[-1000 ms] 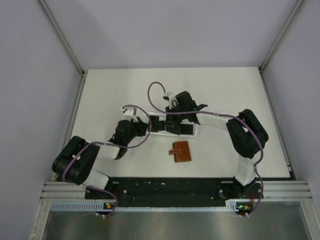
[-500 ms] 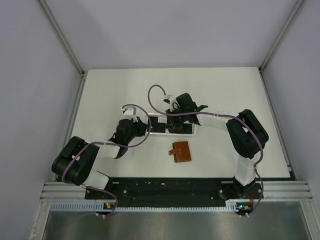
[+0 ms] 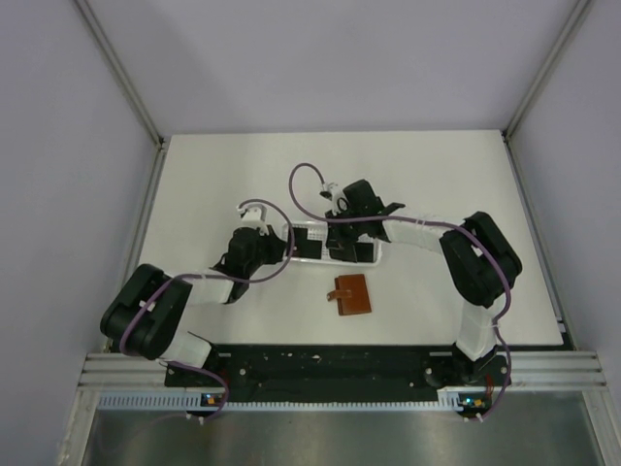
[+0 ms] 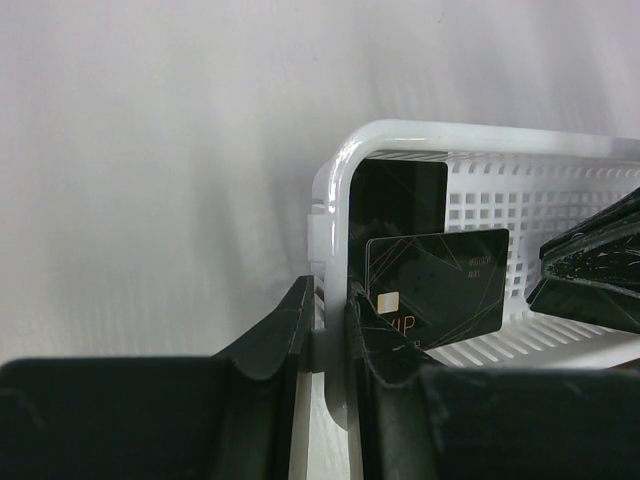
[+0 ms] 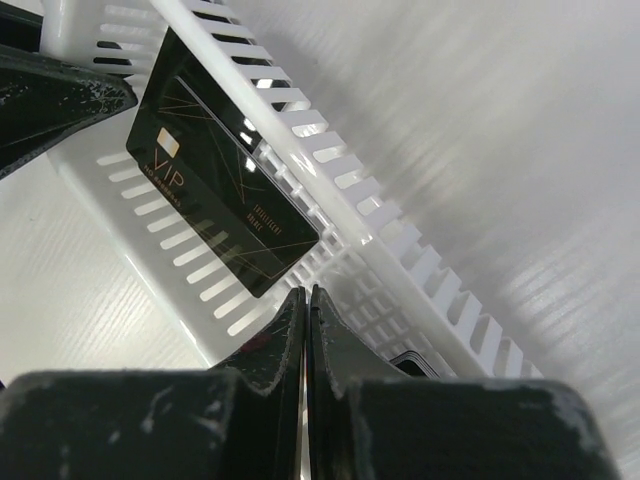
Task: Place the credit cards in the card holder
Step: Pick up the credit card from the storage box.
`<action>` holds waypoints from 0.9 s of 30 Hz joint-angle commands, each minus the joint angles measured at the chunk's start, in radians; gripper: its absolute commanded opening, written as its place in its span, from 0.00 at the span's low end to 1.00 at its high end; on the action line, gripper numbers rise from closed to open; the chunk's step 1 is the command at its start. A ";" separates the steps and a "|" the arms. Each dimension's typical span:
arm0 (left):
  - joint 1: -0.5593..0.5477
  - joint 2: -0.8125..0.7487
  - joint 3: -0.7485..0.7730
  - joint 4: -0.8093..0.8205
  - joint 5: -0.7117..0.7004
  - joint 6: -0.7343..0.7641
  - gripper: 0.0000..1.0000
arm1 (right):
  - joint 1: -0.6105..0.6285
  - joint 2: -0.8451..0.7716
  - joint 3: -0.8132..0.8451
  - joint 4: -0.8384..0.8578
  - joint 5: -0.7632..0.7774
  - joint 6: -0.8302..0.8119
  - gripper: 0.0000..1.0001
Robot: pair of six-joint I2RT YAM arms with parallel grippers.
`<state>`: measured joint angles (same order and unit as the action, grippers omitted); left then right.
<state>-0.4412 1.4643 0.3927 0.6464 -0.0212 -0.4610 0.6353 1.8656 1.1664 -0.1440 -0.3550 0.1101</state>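
Noting slight shift of left arm (image 3: pixel 199 286) and white slotted basket (image 3: pixel 303 254) since earlier frame. Clamping basket's end wall with left pincer (image 4: pixel 325 300); holding right pincer (image 5: pixel 306 300) shut, empty, near black VIP card (image 5: pixel 215 165) leaning inside. Leaving card holder (image 3: pixel 350 295) on table (image 3: pixel 213 175), well apart. Recommending reopening astride card's raised edge.

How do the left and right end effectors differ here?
The left end effector clamps the end wall of the white basket; the right end effector is shut on nothing visible. The left straddles the rim; the right points inside, by a black card. Both are at the basket.
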 commanded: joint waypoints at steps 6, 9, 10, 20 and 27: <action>0.002 -0.028 0.098 -0.037 -0.066 -0.001 0.52 | -0.060 -0.026 0.078 0.056 0.016 0.193 0.00; 0.004 -0.048 0.107 -0.062 -0.068 0.002 0.58 | -0.071 -0.034 0.073 0.119 -0.018 0.252 0.00; 0.006 -0.056 0.112 -0.071 -0.068 0.004 0.59 | -0.074 -0.034 0.070 0.135 -0.027 0.267 0.00; 0.010 -0.272 0.138 -0.151 0.013 -0.047 0.63 | -0.129 -0.086 -0.100 0.625 -0.147 0.733 0.00; 0.009 -0.299 0.138 -0.012 0.288 -0.183 0.62 | -0.131 -0.083 -0.206 1.007 -0.157 1.060 0.00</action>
<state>-0.4335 1.1618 0.5068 0.5190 0.0948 -0.5480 0.5072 1.8305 0.9943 0.5392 -0.4820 0.9287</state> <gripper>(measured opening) 0.626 0.009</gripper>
